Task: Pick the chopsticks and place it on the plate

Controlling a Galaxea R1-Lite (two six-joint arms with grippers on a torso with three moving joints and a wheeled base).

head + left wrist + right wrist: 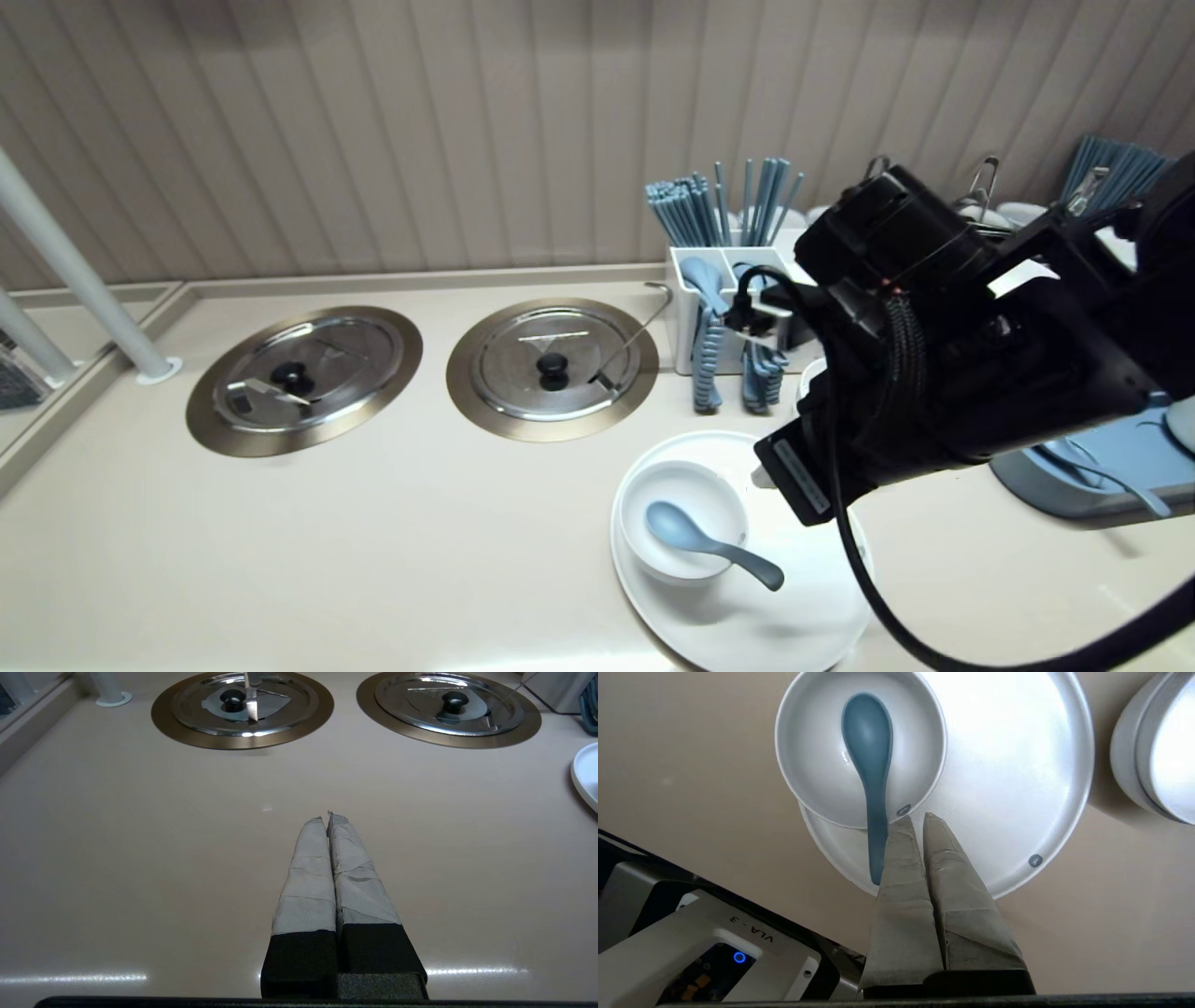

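A white bowl [817,756] stands on a large white plate [1017,765], and a blue-grey spoon [871,756] lies in the bowl with its handle resting over the rim. My right gripper [917,817] hangs just above the plate, shut with nothing between its fingers, its tips beside the spoon's handle and close to the bowl's rim. In the head view the bowl [686,523], spoon [709,544] and plate [747,616] lie under my right arm [934,373], which hides the fingers. My left gripper [327,815] is shut and empty above bare counter.
Two steel lids [303,378] [551,369] sit in rings set into the counter. A white cutlery holder [738,280] with chopsticks and spoons stands behind the plate. Stacked white bowls [1153,751] and a grey tray [1102,467] are at the right. A white pole [84,280] rises far left.
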